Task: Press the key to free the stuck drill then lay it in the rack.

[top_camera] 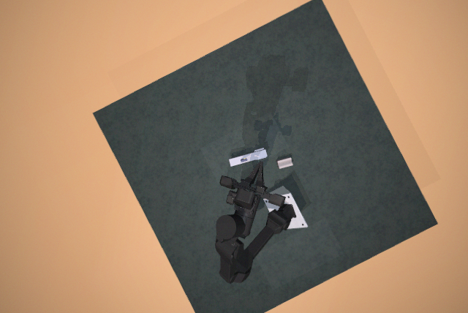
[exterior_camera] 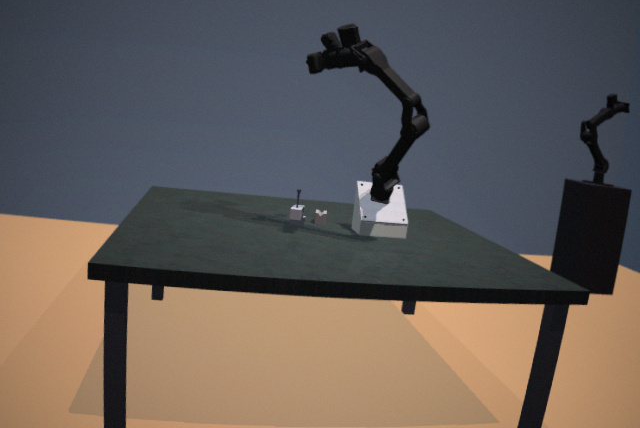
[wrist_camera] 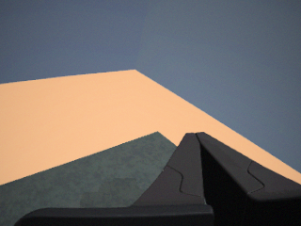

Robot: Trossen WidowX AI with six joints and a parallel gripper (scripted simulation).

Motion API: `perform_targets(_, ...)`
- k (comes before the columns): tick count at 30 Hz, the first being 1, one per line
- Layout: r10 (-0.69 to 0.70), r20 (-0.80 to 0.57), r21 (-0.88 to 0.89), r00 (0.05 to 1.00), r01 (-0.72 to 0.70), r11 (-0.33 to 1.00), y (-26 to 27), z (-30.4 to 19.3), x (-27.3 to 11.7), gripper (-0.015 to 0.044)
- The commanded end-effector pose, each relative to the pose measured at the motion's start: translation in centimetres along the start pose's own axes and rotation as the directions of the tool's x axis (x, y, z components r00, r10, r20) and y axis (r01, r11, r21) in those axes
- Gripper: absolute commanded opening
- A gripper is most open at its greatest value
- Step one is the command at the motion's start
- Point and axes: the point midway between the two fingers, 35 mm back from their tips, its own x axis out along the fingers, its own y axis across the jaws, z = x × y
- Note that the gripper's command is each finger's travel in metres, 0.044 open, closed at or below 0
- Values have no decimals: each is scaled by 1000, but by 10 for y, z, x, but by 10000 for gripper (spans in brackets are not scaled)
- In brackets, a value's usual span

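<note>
A white block (top_camera: 235, 161) (exterior_camera: 296, 213) stands on the table. The thin dark drill (exterior_camera: 298, 198) stands upright from its top; from above it is a small dark spot on the block. A small tab by the block's side may be the key, but is too small to tell. The small pinkish rack (top_camera: 284, 162) (exterior_camera: 320, 216) has a V-shaped notch and stands beside the block. My gripper (top_camera: 259, 163) (wrist_camera: 194, 141) is shut and empty, its fingertips together. It is high above the table, with its tips near the block in the overhead view. The fingers cannot be made out in the side view.
My arm stands on a white pedestal (top_camera: 298, 216) (exterior_camera: 382, 229) with screws in its top, on the dark green table (top_camera: 181, 112) (exterior_camera: 232, 252). A second, similar arm (exterior_camera: 594, 136) stands on a dark stand (exterior_camera: 589, 237) beyond the table's right side.
</note>
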Motion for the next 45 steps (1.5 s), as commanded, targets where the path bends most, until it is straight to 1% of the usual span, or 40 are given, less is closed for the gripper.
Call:
perform_targets(1,86,-193,-47,977,-96,994,22,-49,34,0)
perform_targets(5,172,-395,-71,902,-216,974,49,-105,58,0)
perform_targets(10,252,-631,-53,734,-365,930,81,-181,72,0)
perform_targets(15,294,-810,17,507,-481,877,107,-255,66,0)
perform_targets(17,300,-869,61,393,-517,854,116,-286,59,0)
perform_targets(20,299,-931,140,211,-550,823,127,-330,42,0)
perform_targets(21,296,-941,161,162,-554,817,129,-341,37,0)
perform_targets(22,294,-946,175,133,-555,813,130,-348,34,0)
perform_targets(45,294,-948,180,124,-556,812,136,-364,34,0)
